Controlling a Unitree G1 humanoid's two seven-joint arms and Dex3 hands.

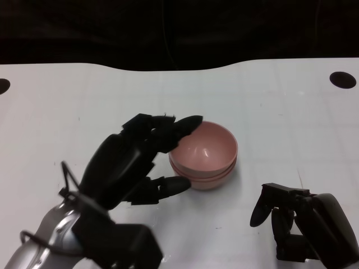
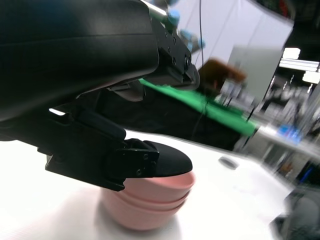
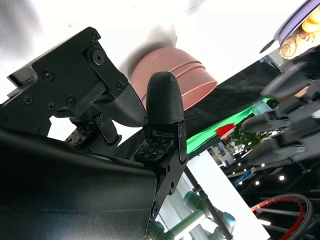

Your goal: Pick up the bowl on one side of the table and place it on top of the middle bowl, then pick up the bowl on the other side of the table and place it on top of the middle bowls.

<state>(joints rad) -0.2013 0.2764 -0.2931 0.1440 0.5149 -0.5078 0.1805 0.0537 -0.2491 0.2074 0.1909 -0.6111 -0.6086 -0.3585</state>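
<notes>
- We found the pink bowls (image 1: 205, 156) nested as one stack at the middle of the white table (image 1: 291, 117); three rims showed, so stacking looked complete.
- Our left hand (image 1: 143, 159) bracketed the stack's left rim, fingers (image 1: 185, 126) spread, apparently closing.
- Our right hand (image 1: 297, 221) rested near right, well apart, fingers curled, holding nothing.
</notes>
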